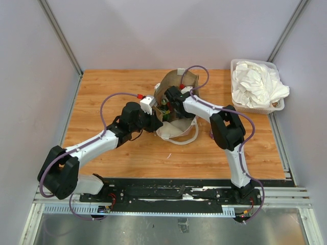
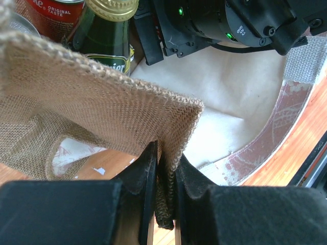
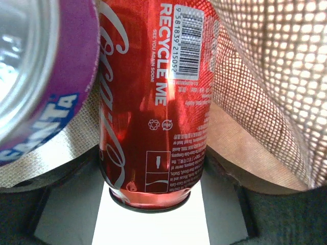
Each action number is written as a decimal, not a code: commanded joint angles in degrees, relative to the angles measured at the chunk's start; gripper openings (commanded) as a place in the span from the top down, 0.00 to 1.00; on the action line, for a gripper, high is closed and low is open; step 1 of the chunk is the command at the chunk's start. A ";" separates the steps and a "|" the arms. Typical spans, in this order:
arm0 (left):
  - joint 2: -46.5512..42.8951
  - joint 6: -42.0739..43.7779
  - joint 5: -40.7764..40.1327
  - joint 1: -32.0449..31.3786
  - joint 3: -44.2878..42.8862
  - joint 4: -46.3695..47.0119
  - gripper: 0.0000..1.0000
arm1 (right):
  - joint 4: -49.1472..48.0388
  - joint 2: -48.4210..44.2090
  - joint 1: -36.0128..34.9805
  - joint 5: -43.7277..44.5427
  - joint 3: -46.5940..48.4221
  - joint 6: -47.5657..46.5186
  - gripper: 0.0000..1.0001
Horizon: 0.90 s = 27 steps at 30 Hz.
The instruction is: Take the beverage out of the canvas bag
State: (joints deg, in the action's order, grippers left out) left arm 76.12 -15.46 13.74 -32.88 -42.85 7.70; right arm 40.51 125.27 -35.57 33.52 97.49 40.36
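Note:
The canvas bag [image 1: 176, 84] stands at the middle of the wooden table, its mouth facing the arms. My left gripper [image 2: 166, 168] is shut on the woven rim of the canvas bag [image 2: 102, 102], holding that edge out. My right gripper [image 3: 153, 153] reaches inside the bag, its dark fingers against both sides of a red cola can [image 3: 153, 92]. A purple Fanta can [image 3: 46, 66] lies just to the left of it. The left wrist view also shows a green glass bottle [image 2: 107, 35] and the red can [image 2: 53, 15] inside the bag. From above, both grippers meet at the bag's mouth [image 1: 164, 106].
A clear plastic bin of white cloth [image 1: 255, 87] sits at the table's back right corner. The bag's white handles [image 1: 179, 135] droop onto the wood in front of it. Grey walls enclose the table on three sides.

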 commanded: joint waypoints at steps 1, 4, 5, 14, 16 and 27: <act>-0.12 1.66 -2.74 -0.33 0.61 -5.01 1.00 | -0.48 0.51 3.87 2.29 -3.35 -0.54 0.61; -0.42 1.37 -2.78 -0.30 0.86 -4.98 0.99 | -2.18 -2.45 3.84 2.59 -4.58 -0.63 0.99; -0.44 1.28 -2.71 -0.28 0.87 -4.90 1.00 | -3.18 -3.79 3.87 2.31 -5.12 -1.35 0.99; -0.55 0.92 -2.76 -0.26 1.02 -4.19 0.99 | -5.70 -14.22 3.71 -2.57 -4.09 -7.54 0.99; -0.45 1.09 -2.79 -0.28 0.82 -4.26 1.00 | -4.98 -15.36 3.71 -3.65 -2.67 -8.32 0.99; -0.44 1.25 -2.67 -0.28 0.86 -4.12 1.00 | -0.75 -19.02 1.85 -3.24 3.61 -12.47 0.99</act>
State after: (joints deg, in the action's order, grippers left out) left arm 75.37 -15.42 12.47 -32.88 -42.85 7.49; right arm 38.96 110.34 -33.34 26.70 97.17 30.24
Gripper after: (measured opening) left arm 0.172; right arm 0.662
